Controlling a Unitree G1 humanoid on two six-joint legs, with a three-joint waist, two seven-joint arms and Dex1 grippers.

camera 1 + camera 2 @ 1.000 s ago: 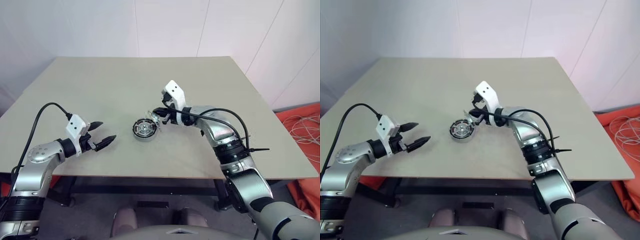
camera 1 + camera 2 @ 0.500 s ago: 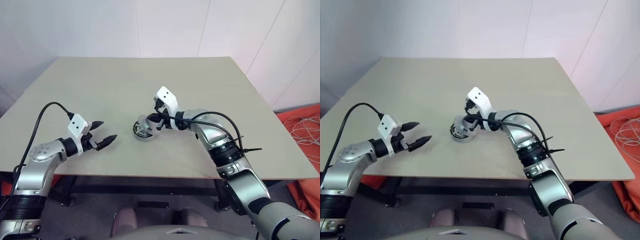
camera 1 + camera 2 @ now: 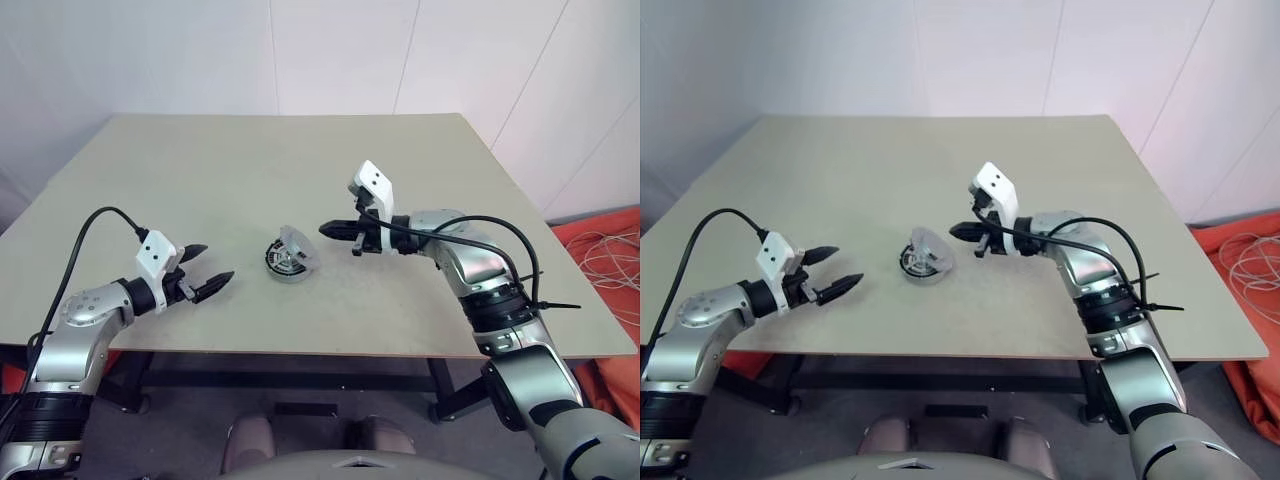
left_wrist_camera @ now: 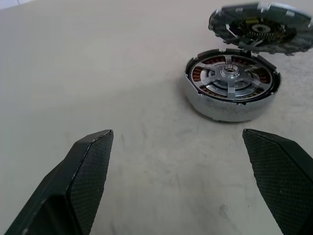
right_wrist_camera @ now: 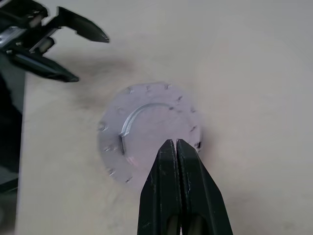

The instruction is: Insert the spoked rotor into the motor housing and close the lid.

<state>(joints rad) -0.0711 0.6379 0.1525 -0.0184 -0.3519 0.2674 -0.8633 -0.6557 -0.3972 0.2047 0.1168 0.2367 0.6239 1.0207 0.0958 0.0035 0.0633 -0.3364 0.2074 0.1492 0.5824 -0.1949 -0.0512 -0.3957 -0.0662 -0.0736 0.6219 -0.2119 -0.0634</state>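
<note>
Now, on my left, my left gripper (image 3: 207,273) hangs with fingers spread wide, holding nothing, just above the table (image 3: 200,170). Mid-table sits one motor housing (image 4: 231,90), one spoked rotor (image 4: 230,81) already seated inside its copper windings, and one lid (image 3: 297,246) tilted up, propped on the housing's rim on my right side. That lid looks thin, stiff metal, light and likely slippery, so I'd pinch it by the edge. To the right, my right gripper (image 3: 327,229) is pressed together, empty, just beside the lid.

Bright, even light; soft shadows, right wrist view blurred.
</note>
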